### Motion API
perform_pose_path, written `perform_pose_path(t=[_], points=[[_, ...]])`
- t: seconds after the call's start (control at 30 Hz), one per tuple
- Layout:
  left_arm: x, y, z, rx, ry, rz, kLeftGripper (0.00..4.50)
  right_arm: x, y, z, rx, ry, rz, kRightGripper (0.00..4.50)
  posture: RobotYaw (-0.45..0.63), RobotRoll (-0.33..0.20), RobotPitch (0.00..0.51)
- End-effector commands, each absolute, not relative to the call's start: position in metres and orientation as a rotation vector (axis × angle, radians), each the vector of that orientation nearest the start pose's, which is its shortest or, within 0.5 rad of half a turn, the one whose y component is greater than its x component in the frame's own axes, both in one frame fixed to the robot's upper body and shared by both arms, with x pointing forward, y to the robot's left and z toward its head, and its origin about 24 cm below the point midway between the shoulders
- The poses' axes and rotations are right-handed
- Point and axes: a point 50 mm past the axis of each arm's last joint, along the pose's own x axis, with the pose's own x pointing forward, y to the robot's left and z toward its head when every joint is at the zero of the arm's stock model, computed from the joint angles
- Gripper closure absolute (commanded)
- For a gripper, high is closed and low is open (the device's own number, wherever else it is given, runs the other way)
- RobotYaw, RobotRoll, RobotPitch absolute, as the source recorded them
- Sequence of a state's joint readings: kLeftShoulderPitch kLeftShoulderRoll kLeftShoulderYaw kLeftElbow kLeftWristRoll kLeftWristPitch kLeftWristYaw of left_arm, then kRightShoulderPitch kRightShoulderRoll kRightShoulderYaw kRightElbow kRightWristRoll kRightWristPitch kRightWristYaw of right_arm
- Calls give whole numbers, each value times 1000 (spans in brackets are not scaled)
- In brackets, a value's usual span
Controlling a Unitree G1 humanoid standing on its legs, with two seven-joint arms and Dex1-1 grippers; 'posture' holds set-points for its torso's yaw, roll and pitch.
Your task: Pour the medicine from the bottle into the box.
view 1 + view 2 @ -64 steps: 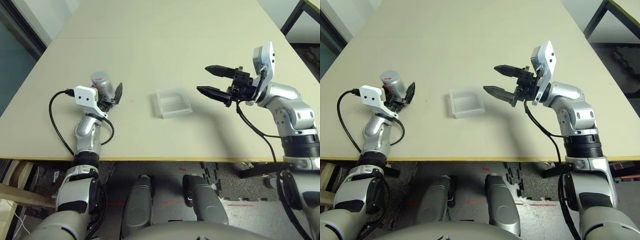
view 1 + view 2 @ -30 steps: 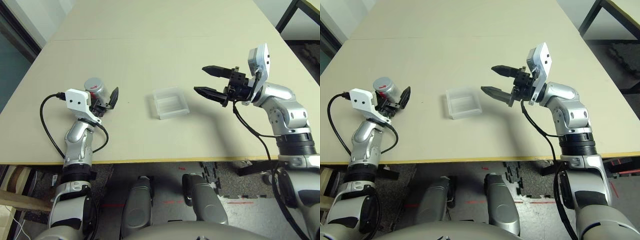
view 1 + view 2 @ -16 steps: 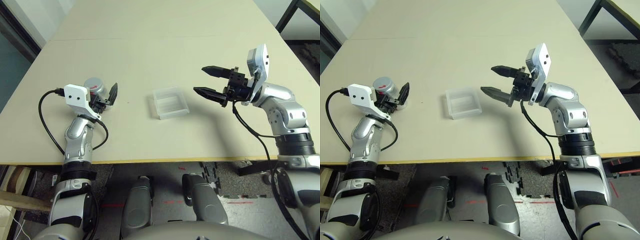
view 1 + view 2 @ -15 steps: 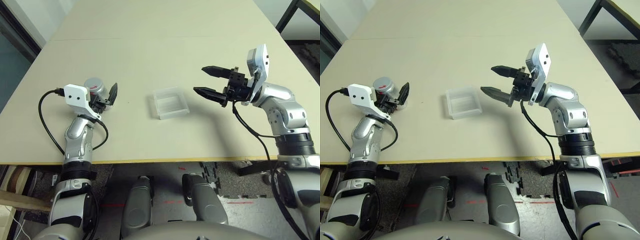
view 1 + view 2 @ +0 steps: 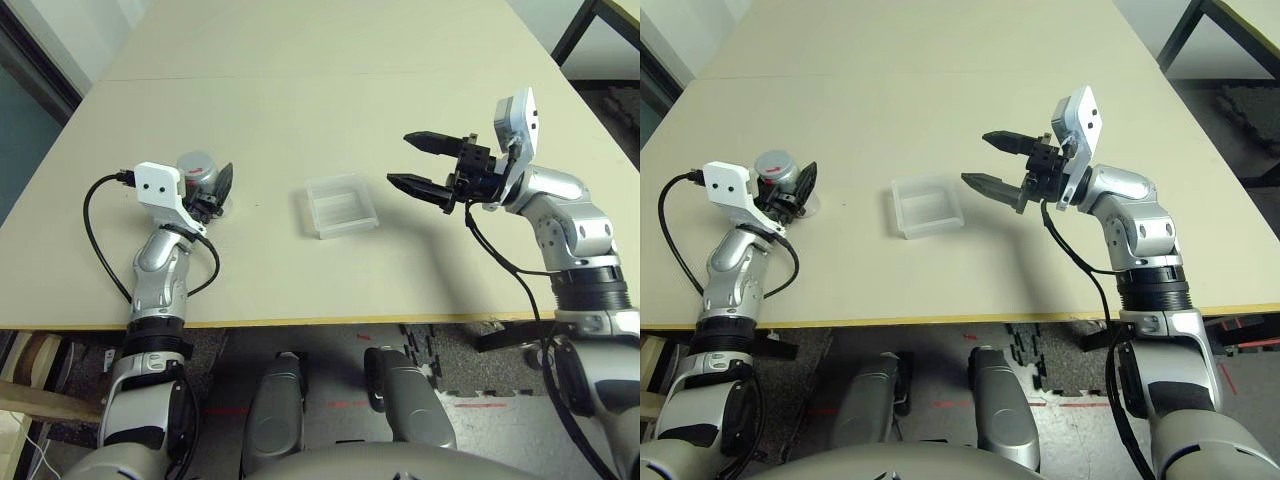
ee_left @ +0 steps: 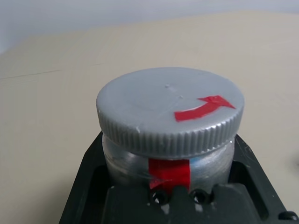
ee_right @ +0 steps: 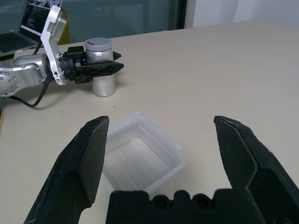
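Since a second ago, my left gripper [image 5: 790, 190] has closed around the bottle [image 5: 199, 173], which was standing between spread fingers then; my right arm has not moved.

From largest to smallest: one beige table [image 5: 330, 110] stretches wide and bare toward twelve o'clock, with free surface on all sides of the work area, its near edge running just below both forearms. One bottle stands upright on it at about nine o'clock from the box [image 5: 340, 204], well apart from it, cap [image 6: 170, 109] on, red arrow mark facing up. The left wrist view shows the black fingers [image 6: 86, 186] pressed against both sides of the silver body beneath the cap.

One clear box sits near the table's centre, flat, with open room around it. My right gripper [image 5: 415, 162] hovers above the table at three o'clock from the box, near its edge but not touching, jaws spread wide with nothing between them.

I cannot make out any medicine.
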State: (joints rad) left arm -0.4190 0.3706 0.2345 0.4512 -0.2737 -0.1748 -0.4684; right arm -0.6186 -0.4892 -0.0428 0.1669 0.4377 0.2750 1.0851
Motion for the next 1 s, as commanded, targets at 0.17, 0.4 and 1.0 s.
perform_pose_path(t=[0.17,0.4,1.0], points=[[326,226,126,11,-224,-406,1832,322,-170,189,-129,-172,1122,0,-1,0,169],[323,190,143,-67,-200,-689,1832,324,-169,198,-104,-187,1131,0,-10,0,167],[339,135,165,-16,-175,-1099,1832,316,-122,232,-60,-192,1442,0,-78,0,136]])
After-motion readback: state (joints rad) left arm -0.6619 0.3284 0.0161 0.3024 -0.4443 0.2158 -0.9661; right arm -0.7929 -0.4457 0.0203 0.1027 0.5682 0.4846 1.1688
